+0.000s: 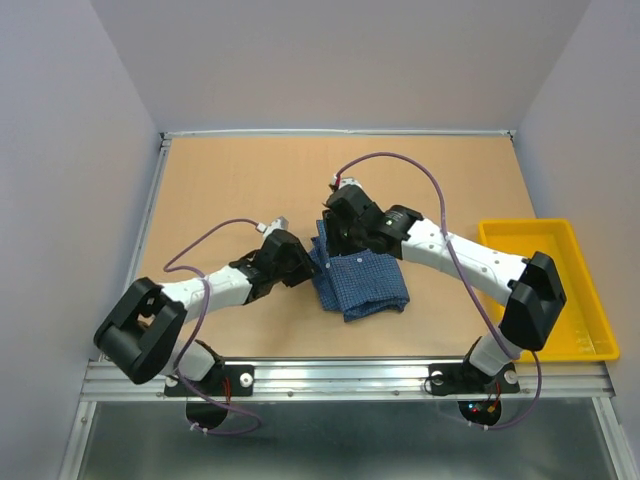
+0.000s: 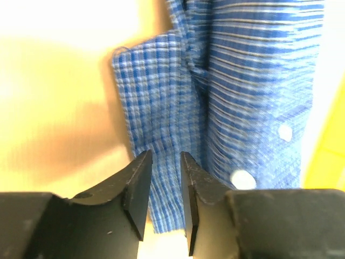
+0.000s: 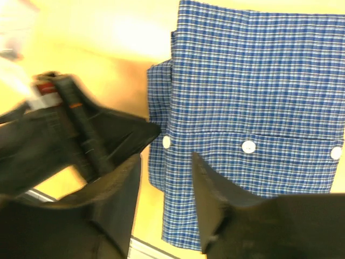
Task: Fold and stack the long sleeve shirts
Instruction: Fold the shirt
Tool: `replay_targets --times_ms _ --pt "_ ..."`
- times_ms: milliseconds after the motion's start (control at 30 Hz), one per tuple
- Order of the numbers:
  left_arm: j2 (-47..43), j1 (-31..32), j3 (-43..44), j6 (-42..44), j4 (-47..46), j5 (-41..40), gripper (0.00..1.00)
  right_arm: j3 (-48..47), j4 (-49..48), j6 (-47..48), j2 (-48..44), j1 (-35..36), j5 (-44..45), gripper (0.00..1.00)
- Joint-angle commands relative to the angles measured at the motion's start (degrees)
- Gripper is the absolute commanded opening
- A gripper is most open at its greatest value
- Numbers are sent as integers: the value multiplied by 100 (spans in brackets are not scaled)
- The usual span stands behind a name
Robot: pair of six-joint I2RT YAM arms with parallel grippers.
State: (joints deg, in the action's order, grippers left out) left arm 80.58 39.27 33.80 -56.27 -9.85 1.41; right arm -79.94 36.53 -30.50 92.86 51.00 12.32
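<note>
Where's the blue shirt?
In the top view the blue checked shirt lies folded near the middle of the table, between the left arm and the right arm; the yellow tray sits farther right.

top: high at near edge, facing down on whole table point(image 1: 230, 180)
wrists: close over shirt point(image 2: 161, 135), facing down
shared: shirt

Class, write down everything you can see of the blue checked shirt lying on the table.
The blue checked shirt is thin woven cloth with small white buttons in a row. It lies folded into a compact, slightly skewed bundle on the tan table, near the middle. The left gripper hangs at its left edge and the right gripper over its far edge, both open; contact is unclear.
</note>
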Motion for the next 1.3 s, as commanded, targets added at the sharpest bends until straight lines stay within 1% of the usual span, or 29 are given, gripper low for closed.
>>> replay_targets --times_ms 0,33,100,133,167,233,267,300,433,500,533,633,667,700,733,800,967,1100,1267 --pt "-857 2 -111 -42 105 -271 45 470 -366 -158 -373 -73 393 40" --pt "-946 2 -76 -24 132 -281 47 549 -375 -175 -426 -90 438 39" --pt "-1061 2 126 89 202 -273 55 847 -436 -263 -663 -204 560 39" --pt "-1044 -7 231 133 229 -255 67 979 -463 -307 -864 -248 605 39" --pt "-1009 2 337 186 237 -229 74 1102 -489 -342 -962 -301 631 39" --pt "-781 2 679 283 273 -185 81 1496 -638 -491 -1199 -467 684 40" --pt "-554 -7 907 318 308 -202 83 1630 -743 -535 -1461 -521 676 41" --pt "-430 -7 1022 371 334 -229 83 1883 -796 -614 -1585 -643 684 42" --pt "238 -94 1436 398 475 -325 79 2324 -1095 -659 -2166 -864 597 44" --pt "545 -182 1498 398 466 -352 72 2579 -1227 -676 -2315 -908 535 45" --pt "625 -209 1498 406 466 -335 66 2667 -1271 -685 -2447 -934 483 45" --pt "863 -296 1410 415 396 -361 54 3001 -1473 -729 -2597 -952 351 45" --pt "898 -314 1332 424 326 -343 45 3089 -1587 -755 -2632 -952 324 45" --pt "959 -349 1287 424 291 -334 41 3281 -1640 -782 -2667 -961 272 45" --pt "960 -367 1235 407 256 -334 34 3353 -1693 -834 -2720 -961 245 45" --pt "908 -419 1025 345 116 -282 32 3572 -1842 -852 -2764 -969 149 45" --pt "627 -464 655 239 -175 -202 32 3907 -2272 -826 -3027 -987 -255 43" --pt "363 -464 540 231 -202 -229 32 4091 -2702 -791 -3177 -996 -1114 38" --pt "283 -464 435 196 -228 -211 32 4162 -3028 -808 -2976 -987 -1837 34"
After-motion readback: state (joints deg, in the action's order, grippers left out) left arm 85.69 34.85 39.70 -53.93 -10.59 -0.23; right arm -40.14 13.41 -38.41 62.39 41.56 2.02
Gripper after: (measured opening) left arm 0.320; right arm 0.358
